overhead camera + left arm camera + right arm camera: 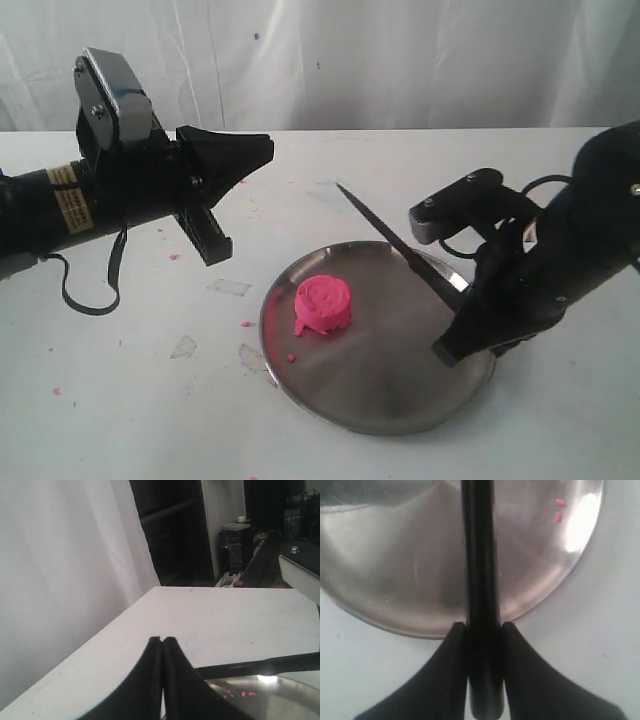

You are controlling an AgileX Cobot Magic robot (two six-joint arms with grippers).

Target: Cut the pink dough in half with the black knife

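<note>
The right pincer (480, 627) clamps the slim black knife (388, 232) by its handle, blade slanting over the far rim of the round steel plate (400, 385). The bright pink dough puck (323, 305) sits whole on the plate, left of its centre. The left pincer (161, 641), pressed together and empty, hangs left of the plate.

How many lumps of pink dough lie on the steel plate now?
1. The pink dough sits whole on the left part of the steel plate in the exterior view; tiny crumbs lie nearby.
</note>
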